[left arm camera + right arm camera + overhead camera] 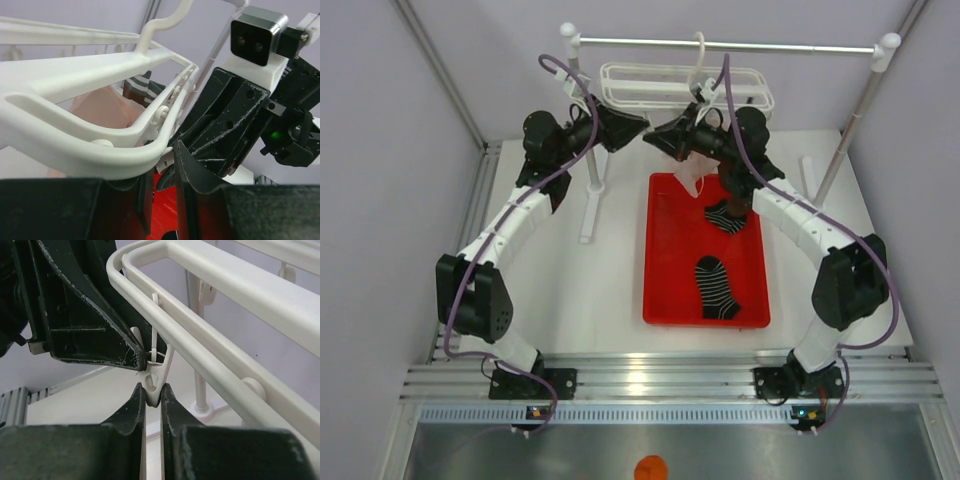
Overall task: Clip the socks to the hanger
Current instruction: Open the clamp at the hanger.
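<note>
The left end effector (pixel 161 167) is slightly open at a peg on the hanger (pixel 640 98) at the worktop's far edge — the right end effector (pixel 152 395) pinches the peg (pixel 155 371). Two socks (pixel 717 288) lie in the tray (pixel 647 250).

Robotics lab test cell. White tabletop (pixel 610 290) boxed in by plain lilac panels (pixel 380 150). Slotted aluminium rail (pixel 670 378) along its near edge carries left arm base (pixel 532 382) and right arm base (pixel 798 382). Purple cabling (pixel 726 80) runs exposed.

A red tray (pixel 665 290) sits on the table's (pixel 590 290) right side. A metal bar stand (pixel 770 46) is at the far edge.
</note>
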{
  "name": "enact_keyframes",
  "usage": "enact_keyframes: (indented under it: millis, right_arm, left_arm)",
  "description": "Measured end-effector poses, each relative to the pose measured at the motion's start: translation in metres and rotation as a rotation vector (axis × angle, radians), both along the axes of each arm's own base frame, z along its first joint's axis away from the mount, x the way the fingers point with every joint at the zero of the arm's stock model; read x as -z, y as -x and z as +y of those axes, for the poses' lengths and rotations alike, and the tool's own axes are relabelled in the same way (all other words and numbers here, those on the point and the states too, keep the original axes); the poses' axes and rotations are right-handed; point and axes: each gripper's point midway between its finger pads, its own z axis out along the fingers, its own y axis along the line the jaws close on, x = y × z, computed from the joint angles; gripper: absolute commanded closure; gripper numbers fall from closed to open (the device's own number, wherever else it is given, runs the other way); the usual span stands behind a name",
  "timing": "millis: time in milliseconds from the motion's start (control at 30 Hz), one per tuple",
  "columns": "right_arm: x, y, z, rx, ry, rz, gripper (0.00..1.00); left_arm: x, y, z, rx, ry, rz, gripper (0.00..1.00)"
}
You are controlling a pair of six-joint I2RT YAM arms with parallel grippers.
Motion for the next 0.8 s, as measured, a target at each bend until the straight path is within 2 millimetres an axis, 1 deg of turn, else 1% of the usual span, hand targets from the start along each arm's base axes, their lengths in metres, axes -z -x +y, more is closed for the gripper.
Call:
enact_keyframes:
  millis: [33, 133, 167, 267, 333, 367, 500, 567, 700, 800]
  right_arm:
    - [0.0, -0.002, 0.0, 0.009, 0.002, -0.006, 1.0]
    - [0.002, -0.007, -0.001, 0.046, 0.016, -0.02, 1.0]
    - [0.003, -0.009, -0.001, 0.059, 0.02, -0.029, 1.0]
    - [0.002, -0.013, 0.003, 0.105, 0.036, -0.075, 1.0]
    - [0.002, -0.013, 0.007, 0.124, 0.049, -0.102, 1.0]
    - [0.003, -0.013, 0.009, 0.128, 0.055, -0.112, 1.0]
    - [0.004, -0.011, 0.012, 0.127, 0.067, -0.135, 1.0]
    - [0.004, -0.01, 0.012, 0.119, 0.065, -0.136, 1.0]
    - [0.004, -0.003, 0.014, 0.068, 0.049, -0.105, 1.0]
    - [0.002, 0.003, 0.013, 0.02, 0.025, -0.06, 1.0]
  left_arm:
    - [0.0, -0.002, 0.002, -0.011, 0.001, 0.002, 0.7]
    - [0.006, -0.007, 0.004, -0.043, -0.014, 0.027, 0.55]
    - [0.008, -0.008, 0.006, -0.054, -0.02, 0.035, 0.51]
    - [0.012, -0.008, 0.01, -0.087, -0.041, 0.064, 0.47]
    - [0.011, -0.004, 0.014, -0.109, -0.049, 0.072, 0.44]
    - [0.01, -0.002, 0.016, -0.119, -0.053, 0.071, 0.4]
    - [0.006, 0.009, 0.023, -0.144, -0.068, 0.039, 0.39]
    - [0.0, 0.012, 0.027, -0.151, -0.074, 0.006, 0.39]
    - [-0.005, 0.011, 0.034, -0.143, -0.069, -0.04, 0.39]
    - [-0.01, 0.008, 0.043, -0.112, -0.047, -0.085, 0.37]
